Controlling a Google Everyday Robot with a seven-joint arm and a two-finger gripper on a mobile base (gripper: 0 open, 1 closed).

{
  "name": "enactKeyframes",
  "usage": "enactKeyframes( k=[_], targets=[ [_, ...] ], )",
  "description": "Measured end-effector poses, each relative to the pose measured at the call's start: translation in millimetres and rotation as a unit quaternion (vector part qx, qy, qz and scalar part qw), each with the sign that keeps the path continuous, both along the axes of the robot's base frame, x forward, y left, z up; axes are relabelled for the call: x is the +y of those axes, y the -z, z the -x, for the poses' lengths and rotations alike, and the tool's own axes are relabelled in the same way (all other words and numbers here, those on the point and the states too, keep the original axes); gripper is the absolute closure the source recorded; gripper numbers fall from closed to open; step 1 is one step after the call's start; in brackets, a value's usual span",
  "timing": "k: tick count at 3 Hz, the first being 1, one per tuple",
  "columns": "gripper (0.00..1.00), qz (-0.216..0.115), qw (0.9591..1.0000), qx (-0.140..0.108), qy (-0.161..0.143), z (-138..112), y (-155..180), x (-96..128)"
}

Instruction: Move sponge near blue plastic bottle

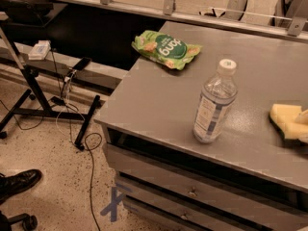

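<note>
Item: pale yellow soft rectangular sponge [287, 121], lying on grey table [159, 105] at right edge, apart from upright clear plastic bottle [214, 105] with white cap; my claw [304, 117], a sliver beside the sponge, grip state untellable; risk: my overshooting shove topples the bottle.

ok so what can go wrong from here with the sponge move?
1. The blue plastic bottle stands upright, tall and narrow, near the table's front edge; a sponge brought in too close could tip it and send it rolling off.
2. The claw shows only at the right border of the view, at the sponge, so the grip can't be confirmed; the soft sponge may slip free mid-move.
</note>
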State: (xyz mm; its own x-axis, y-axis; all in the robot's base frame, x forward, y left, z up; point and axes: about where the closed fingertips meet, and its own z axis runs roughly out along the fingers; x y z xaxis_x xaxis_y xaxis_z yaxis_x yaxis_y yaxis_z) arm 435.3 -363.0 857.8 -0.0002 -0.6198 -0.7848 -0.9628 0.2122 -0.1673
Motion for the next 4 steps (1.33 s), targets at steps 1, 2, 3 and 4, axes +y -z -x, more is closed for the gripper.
enactKeyframes(
  k=[1, 2, 3, 4],
  targets=[
    [1.0, -0.022, 0.9992, -0.006, -0.033, 14, -8, 24],
    [1.0, -0.039, 0.9976, -0.008, -0.056, 17, -5, 42],
    [1.0, -0.051, 0.9959, -0.007, -0.074, 15, 3, 57],
    [1.0, -0.065, 0.9937, -0.006, -0.091, 14, 8, 73]
  ],
)
